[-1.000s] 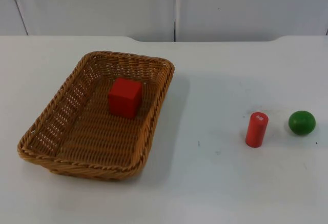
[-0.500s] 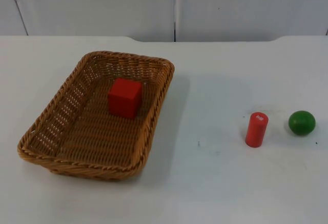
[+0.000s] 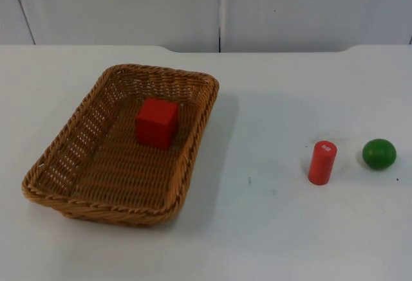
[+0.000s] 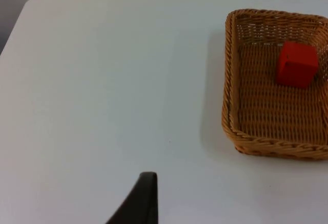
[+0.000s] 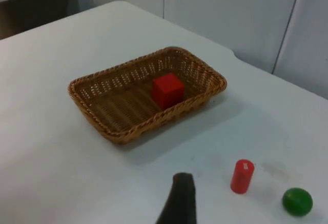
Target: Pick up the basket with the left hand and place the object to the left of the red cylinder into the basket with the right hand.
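My red cube [image 3: 156,122] already sits in the basket [image 3: 71,147], left of the red cylinder [image 3: 322,162] and green ball [image 3: 378,154], so, unable to tell either pincer's opening, I risk my right one grabbing the wrong piece.

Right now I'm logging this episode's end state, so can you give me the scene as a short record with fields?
basket: wicker basket resting on the white table
in basket: red cube
red cylinder: upright, right of the basket
green ball: on the table, right of the cylinder
left pincer: one fingertip visible, away from the basket
right pincer: one fingertip visible, above the table
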You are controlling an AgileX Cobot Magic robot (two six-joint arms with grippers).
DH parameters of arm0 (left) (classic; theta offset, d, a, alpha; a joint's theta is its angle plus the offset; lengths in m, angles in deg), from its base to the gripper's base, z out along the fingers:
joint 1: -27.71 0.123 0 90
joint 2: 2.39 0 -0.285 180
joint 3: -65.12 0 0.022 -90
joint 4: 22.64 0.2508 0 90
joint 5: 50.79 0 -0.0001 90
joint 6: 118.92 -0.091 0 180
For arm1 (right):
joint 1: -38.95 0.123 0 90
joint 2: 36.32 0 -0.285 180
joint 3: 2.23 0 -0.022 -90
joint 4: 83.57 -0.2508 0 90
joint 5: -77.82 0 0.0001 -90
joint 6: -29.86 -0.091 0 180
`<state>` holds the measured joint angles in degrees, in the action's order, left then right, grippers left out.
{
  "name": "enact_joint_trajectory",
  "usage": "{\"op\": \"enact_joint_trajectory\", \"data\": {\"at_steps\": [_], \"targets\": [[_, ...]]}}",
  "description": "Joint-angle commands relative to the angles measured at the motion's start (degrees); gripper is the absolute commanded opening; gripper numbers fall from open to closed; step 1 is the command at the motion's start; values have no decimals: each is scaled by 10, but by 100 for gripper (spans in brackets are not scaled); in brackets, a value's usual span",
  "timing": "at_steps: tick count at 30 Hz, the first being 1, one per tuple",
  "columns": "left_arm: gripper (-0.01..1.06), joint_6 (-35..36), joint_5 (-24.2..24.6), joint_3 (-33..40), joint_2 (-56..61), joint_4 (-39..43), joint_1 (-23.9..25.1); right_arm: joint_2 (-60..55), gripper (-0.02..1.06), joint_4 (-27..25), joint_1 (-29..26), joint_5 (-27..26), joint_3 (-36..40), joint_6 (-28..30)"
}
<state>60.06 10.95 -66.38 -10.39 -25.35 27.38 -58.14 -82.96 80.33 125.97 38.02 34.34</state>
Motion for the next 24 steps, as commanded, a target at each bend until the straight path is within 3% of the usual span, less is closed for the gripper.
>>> {"op": "enact_joint_trajectory", "data": {"at_steps": [1,11,24], "targets": [[105,3,-1,3,2,-1,-4,12,69,7,-2,19,5,-13],[105,3,-1,3,2,-1,-4,50,69,4,-2,100,7,-23],[105,3,-1,3,2,-1,-4,138,69,0,-2,119,61,-56]]}}
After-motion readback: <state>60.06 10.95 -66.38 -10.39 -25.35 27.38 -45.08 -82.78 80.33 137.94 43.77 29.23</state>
